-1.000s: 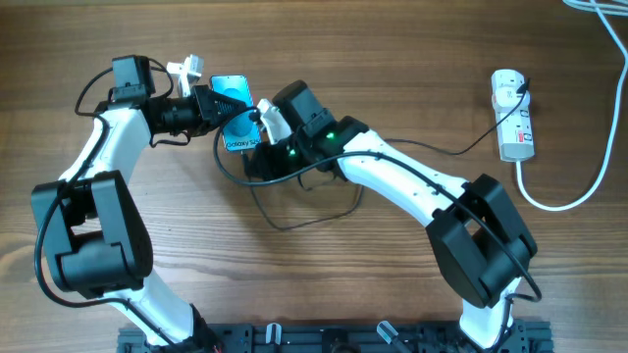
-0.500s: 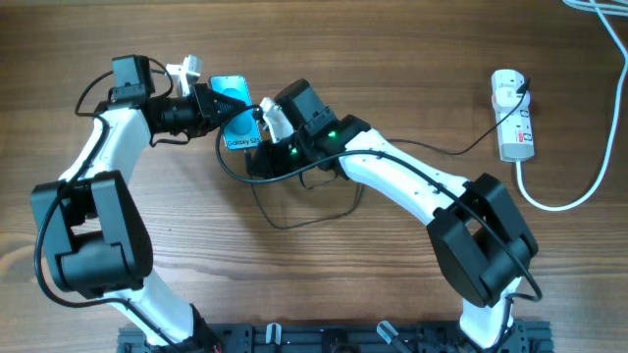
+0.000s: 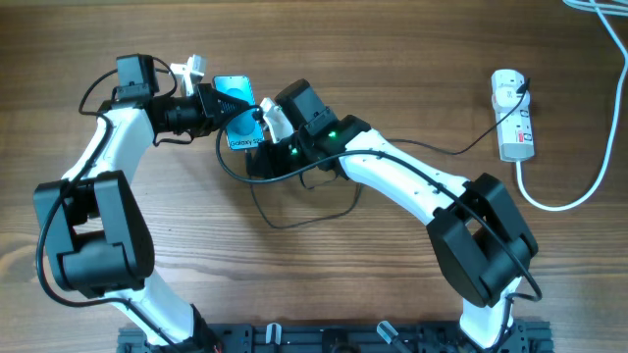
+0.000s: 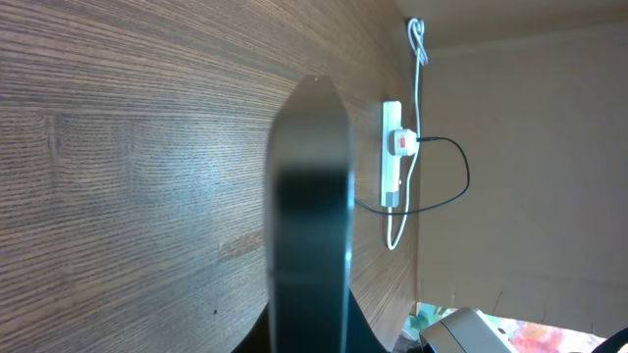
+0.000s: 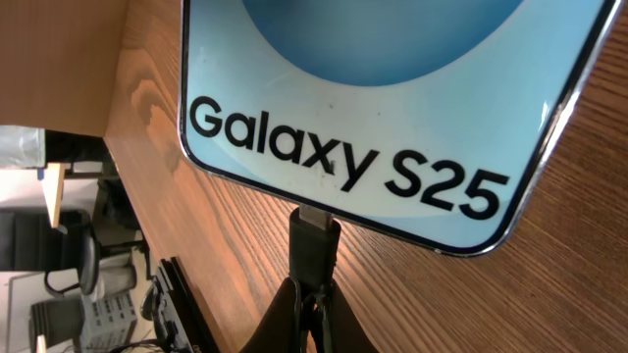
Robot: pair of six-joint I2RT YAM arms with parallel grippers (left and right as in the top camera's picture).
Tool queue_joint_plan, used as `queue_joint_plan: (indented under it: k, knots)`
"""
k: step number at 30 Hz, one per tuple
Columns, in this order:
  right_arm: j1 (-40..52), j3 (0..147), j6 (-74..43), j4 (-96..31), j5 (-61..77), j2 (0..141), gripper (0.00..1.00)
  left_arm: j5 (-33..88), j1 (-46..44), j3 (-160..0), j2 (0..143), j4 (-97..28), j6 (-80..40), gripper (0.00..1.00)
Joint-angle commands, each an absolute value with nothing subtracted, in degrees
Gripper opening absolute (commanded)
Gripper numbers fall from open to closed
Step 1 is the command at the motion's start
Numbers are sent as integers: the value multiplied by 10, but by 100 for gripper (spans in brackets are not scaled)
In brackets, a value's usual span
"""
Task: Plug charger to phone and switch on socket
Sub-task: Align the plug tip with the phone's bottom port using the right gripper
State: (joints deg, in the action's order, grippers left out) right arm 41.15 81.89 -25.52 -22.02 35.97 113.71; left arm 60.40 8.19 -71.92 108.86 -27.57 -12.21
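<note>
The left gripper (image 3: 209,101) was clenched on the left long side of the phone (image 3: 239,126). At the phone's lettered end, the right gripper (image 3: 264,121) was pinched tight on the connector tip of the charger (image 5: 314,238), which touched the middle of that edge. The socket (image 3: 514,118) lay well to the right of the phone, with the charger's white plug seated in it.

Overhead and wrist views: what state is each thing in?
Phone: held by one long side, screen up.
Socket: switch position unreadable.
Charger: plugged into socket, tip against phone's bottom edge.
Left gripper: shut on phone.
Right gripper: shut on charger.
</note>
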Motion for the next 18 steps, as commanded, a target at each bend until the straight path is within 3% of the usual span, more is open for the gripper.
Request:
queue_joint_plan:
  k: [1,18]
  knots:
    - [404,821,-256,-208,356,1126,4,618,73,-718,1081,-279,-122,4]
    - [379,822,-261,-185,363,1126,4,636,73,-718,1081,-305,-47,4]
